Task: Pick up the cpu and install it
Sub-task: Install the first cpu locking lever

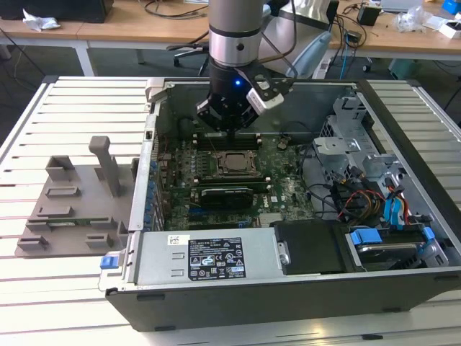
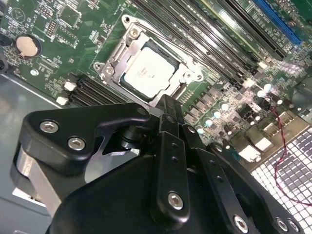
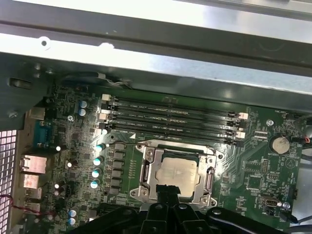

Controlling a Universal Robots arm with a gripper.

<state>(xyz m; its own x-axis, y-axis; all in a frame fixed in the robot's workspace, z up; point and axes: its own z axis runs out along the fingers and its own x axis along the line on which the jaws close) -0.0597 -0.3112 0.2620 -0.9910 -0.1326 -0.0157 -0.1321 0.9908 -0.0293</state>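
Silver cpu (image 2: 148,73) flat in its socket

A white slatted table (image 1: 65,108) was seen in the exterior view, with wooden desks (image 1: 130,25) set far behind it. Cables (image 1: 169,9) were strewn on the desks, above a dark floor (image 1: 43,61).

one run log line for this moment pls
end effector: above socket, empty | cpu: seated in socket on motherboard | case: open

Shiny metal cpu (image 2: 148,74), matt black hand (image 2: 168,109)
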